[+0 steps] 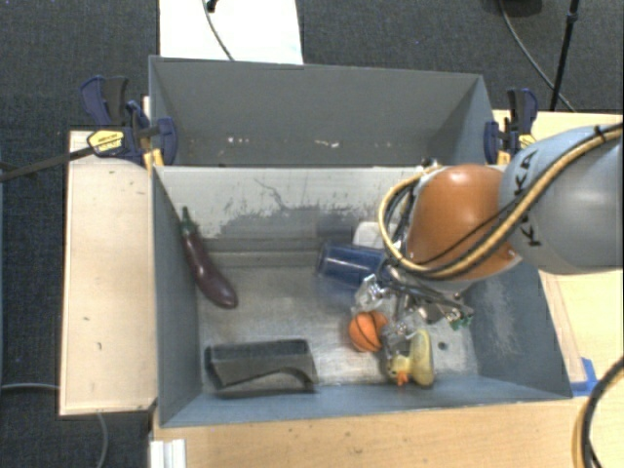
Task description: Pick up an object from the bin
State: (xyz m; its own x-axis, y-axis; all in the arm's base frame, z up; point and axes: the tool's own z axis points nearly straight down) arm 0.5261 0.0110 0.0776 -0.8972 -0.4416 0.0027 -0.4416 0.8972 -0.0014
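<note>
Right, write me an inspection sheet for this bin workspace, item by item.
Surface: grey metal bin, floor scuffed.
Job's things: small orange ball and yellow toy at front right, nearest the gripper; blue cylinder just behind them.
Clutter: purple aubergine-shaped toy by the left wall; dark grey wedge-shaped object at front left; white object partly hidden behind the blue cylinder.
Grippers: gripper low at front right, between ball and yellow toy; whether it holds anything cannot be told.
Cables: yellow-and-black cables looped round the orange wrist cover.
Surroundings: dark carpet.
</note>
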